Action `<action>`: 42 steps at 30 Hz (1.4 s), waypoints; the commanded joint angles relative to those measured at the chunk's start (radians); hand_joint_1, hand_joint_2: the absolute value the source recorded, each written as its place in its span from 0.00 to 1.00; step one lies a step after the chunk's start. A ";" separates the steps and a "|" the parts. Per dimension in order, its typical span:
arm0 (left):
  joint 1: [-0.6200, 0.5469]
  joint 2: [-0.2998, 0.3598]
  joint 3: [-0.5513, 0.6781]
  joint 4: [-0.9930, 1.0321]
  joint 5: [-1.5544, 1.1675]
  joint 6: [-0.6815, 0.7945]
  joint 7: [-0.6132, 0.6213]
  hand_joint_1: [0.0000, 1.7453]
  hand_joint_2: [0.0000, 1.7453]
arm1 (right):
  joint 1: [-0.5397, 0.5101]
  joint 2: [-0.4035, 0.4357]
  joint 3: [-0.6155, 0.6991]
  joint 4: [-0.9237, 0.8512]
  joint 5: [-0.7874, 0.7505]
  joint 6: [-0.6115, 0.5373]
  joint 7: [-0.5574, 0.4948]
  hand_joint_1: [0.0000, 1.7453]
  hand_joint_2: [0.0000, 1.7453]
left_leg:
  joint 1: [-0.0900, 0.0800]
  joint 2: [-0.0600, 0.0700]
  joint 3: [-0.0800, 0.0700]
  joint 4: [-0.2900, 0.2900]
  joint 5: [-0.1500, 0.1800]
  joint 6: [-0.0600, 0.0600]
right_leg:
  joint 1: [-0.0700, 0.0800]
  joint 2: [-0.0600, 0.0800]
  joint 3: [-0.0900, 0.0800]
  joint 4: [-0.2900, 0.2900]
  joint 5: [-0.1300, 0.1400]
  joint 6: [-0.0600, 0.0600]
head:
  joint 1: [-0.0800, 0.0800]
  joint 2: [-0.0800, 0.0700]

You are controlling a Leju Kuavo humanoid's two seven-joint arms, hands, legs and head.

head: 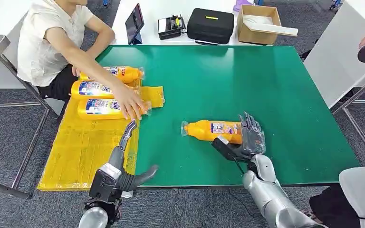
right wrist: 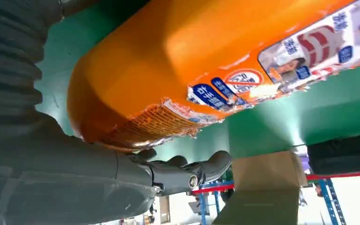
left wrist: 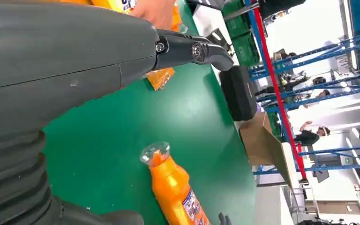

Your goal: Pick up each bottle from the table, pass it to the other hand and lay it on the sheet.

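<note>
Overhead, right hand (head: pixel 247 137) open at the bottle's base; left hand (head: pixel 128 156) spread, empty — wrist shows thumb under.

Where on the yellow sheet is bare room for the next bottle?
The near half of the yellow sheet, between the three laid bottles and the left hand, is bare. The far end is crowded, with a person's hand on the nearest bottle.

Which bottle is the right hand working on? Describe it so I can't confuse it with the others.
On the green table, look near the front edge. An orange bottle lies there on its side, cap toward the yellow sheet, base inside the right hand. The other three lie on the sheet by a person's hand.
</note>
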 commanded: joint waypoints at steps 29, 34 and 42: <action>-0.120 -0.003 -0.059 0.165 0.088 -0.057 0.012 0.00 1.00 | -0.130 -0.028 0.093 0.299 -0.013 0.407 0.001 1.00 1.00 | 0.003 0.009 0.028 -0.001 -0.006 -0.002 | 0.004 0.006 0.020 -0.003 -0.001 -0.008 | 0.000 0.000; -0.118 -0.004 -0.057 0.162 0.090 -0.056 0.009 0.00 1.00 | -0.128 -0.028 0.090 0.294 -0.021 0.403 -0.015 1.00 1.00 | 0.003 0.010 0.028 -0.002 -0.007 -0.003 | 0.004 0.008 0.016 -0.004 -0.002 -0.007 | 0.000 0.000; -0.064 -0.064 -0.003 0.132 0.285 -0.035 -0.016 0.00 1.00 | -0.047 0.024 -0.110 0.134 -0.366 0.457 -0.341 1.00 1.00 | 0.003 0.010 0.029 -0.002 -0.007 -0.003 | 0.005 0.008 0.023 -0.004 -0.001 -0.010 | 0.000 0.000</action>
